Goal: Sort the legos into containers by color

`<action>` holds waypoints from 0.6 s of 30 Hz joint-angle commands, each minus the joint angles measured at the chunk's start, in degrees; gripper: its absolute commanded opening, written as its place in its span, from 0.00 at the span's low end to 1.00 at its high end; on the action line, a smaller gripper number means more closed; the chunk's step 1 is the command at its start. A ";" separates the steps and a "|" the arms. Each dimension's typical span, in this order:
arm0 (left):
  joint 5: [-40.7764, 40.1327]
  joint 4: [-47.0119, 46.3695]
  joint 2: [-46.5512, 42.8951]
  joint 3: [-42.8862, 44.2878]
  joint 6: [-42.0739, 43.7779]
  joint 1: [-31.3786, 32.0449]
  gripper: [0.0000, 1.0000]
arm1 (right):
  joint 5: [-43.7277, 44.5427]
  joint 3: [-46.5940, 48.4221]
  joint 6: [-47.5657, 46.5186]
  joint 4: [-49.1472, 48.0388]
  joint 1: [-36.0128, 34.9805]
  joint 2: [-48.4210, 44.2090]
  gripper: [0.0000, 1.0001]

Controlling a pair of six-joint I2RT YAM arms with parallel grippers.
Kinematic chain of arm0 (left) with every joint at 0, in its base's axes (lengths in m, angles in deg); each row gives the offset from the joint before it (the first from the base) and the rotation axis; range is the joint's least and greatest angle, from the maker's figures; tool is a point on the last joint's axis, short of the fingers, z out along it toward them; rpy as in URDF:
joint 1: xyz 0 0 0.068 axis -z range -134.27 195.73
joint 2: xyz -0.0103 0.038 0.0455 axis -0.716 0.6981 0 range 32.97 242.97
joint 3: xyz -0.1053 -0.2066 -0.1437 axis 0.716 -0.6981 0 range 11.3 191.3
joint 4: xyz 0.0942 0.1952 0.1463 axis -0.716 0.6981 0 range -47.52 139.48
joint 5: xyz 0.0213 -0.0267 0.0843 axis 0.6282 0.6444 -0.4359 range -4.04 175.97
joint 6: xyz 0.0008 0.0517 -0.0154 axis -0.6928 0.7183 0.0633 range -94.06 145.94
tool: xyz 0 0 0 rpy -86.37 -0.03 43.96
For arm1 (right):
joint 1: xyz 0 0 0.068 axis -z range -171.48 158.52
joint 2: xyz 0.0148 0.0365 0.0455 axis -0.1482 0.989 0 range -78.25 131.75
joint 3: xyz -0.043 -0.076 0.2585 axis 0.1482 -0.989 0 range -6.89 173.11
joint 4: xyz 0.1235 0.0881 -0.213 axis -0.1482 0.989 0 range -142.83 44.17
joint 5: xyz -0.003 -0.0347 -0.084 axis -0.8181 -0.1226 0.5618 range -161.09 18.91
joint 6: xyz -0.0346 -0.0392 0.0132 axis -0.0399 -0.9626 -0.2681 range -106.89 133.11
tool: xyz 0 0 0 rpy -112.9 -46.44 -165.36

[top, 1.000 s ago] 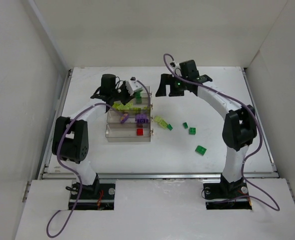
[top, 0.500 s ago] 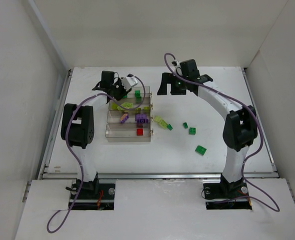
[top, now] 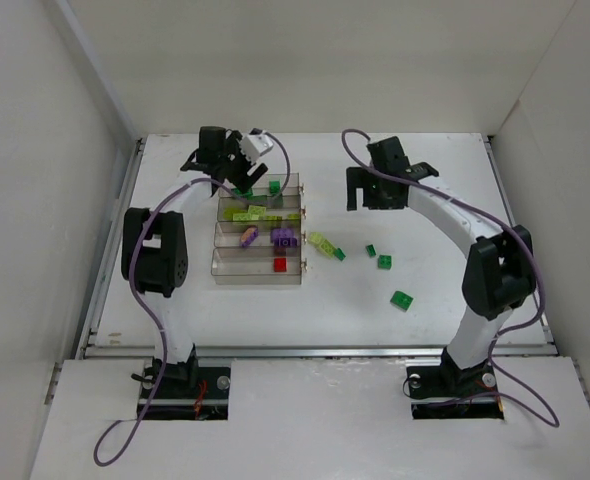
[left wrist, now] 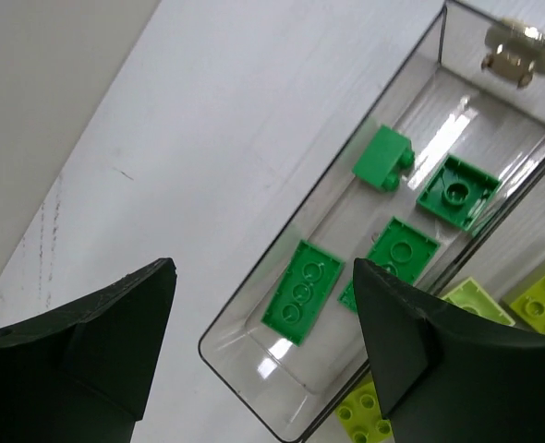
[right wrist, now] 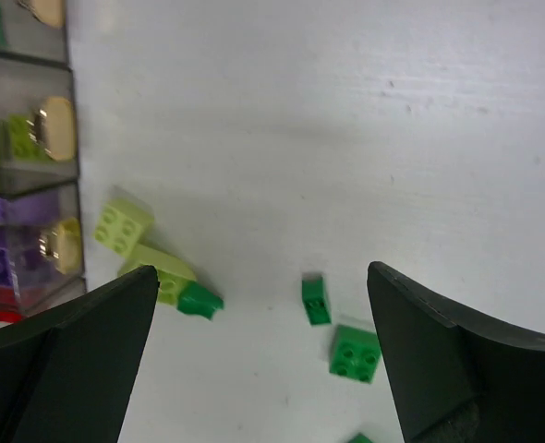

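My left jaws are spread wide and empty above the farthest bin (left wrist: pixel 320 189) of the containers (top: pixel 237 266), where several dark green legos (left wrist: pixel 300 291) lie flat. My right jaws gape too, gripping nothing, over the desk (right wrist: pixel 346 111). Below them, two yellow-green bricks (right wrist: pixel 123 226) lie just beside the containers, with small green bricks (right wrist: pixel 355 353) loose nearby.

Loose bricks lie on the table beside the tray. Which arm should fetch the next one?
Right: the right gripper, open, hangs above the loose green bricks; the left gripper hovers over the tray.
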 commanded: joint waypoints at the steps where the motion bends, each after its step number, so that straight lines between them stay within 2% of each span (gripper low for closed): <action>1: 2.38 1.51 -3.92 4.37 -6.48 -0.09 0.75 | 6.15 -4.27 -0.38 2.58 -0.28 -4.56 1.00; 2: 2.38 2.12 -3.92 5.41 -7.28 -0.09 0.75 | 5.54 -5.68 -0.38 3.10 -0.28 -5.25 1.00; 4: 2.38 2.74 -4.44 6.21 -8.69 -0.09 0.75 | 5.01 -9.64 -1.61 3.10 -0.28 -5.26 0.91; 7: 2.38 4.50 -4.45 7.35 -10.97 -0.09 0.75 | 2.73 -13.51 -2.75 1.53 -0.28 -4.04 0.84; 8: 1.68 5.37 -4.45 7.36 -11.59 -0.09 0.75 | 2.72 -14.04 -2.76 0.82 -0.28 -3.51 0.77; 14: 0.44 7.31 -5.58 6.84 -12.82 0.44 0.74 | 1.67 -15.10 -3.81 -1.29 -0.28 0.79 0.65; 17: -0.09 8.01 -6.11 6.83 -12.82 0.44 0.74 | 2.19 -14.57 -3.81 -2.00 -0.28 2.11 0.55; 18: -0.09 8.02 -6.12 6.83 -13.35 0.44 0.74 | 2.19 -14.57 -4.42 -2.52 -0.28 2.82 0.49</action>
